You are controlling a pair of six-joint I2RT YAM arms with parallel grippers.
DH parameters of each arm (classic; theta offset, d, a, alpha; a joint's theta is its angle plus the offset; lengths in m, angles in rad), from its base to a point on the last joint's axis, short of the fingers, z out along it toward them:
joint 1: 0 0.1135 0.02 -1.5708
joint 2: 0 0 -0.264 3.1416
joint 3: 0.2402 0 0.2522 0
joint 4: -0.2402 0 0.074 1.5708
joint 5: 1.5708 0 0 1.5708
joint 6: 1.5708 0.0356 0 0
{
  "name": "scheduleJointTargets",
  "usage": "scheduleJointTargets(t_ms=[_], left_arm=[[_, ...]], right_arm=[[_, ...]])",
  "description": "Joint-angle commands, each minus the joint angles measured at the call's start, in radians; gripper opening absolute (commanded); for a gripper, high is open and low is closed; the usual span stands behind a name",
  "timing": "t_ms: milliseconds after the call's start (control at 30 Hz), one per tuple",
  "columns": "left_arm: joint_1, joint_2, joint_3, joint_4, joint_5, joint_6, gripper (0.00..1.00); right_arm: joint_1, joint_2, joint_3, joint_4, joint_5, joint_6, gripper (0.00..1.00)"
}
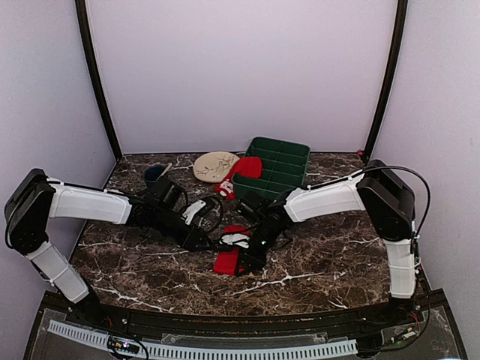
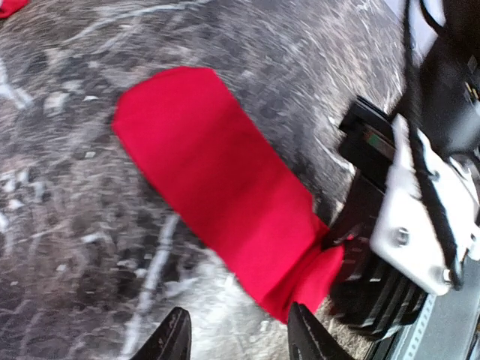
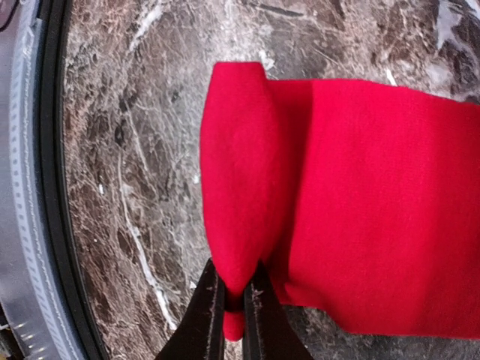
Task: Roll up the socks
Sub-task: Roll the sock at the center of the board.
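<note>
Nipping fold of sock [image 3: 367, 202] with right end effector [image 3: 234, 291]; gaping empty at left end effector [image 2: 240, 334]. Could slip out under so slight a bite.

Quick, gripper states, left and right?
Left gripper: open, holding nothing.
Right gripper: shut on the folded end of the red sock.

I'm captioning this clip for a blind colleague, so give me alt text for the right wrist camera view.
The right gripper is shut on the end of a red sock, and that end is folded back over the rest of the flat sock. The sock lies on a dark marble table, whose black edge runs down the left side.
</note>
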Motion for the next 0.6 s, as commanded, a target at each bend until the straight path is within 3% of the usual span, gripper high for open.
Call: scheduleJointTargets(t_ms=[0,133,567], left_arm=[[-0.075,-0.060,-0.052,0.051,-0.086,0.014,0.45],[-0.116,-0.118,-0.112,0.103,-0.082,0.023,0.39],[-0.214,-0.183,-0.163,0.115,-0.147,0.073,0.34]], right_arm=[[-0.016,0.049,0.048,-0.090,-0.081,0.008,0.07],[-0.027,0.058,0.053,-0.096,-0.114,0.009,0.07],[-0.077,0.106,0.085,-0.128,-0.245,0.026,0.07]])
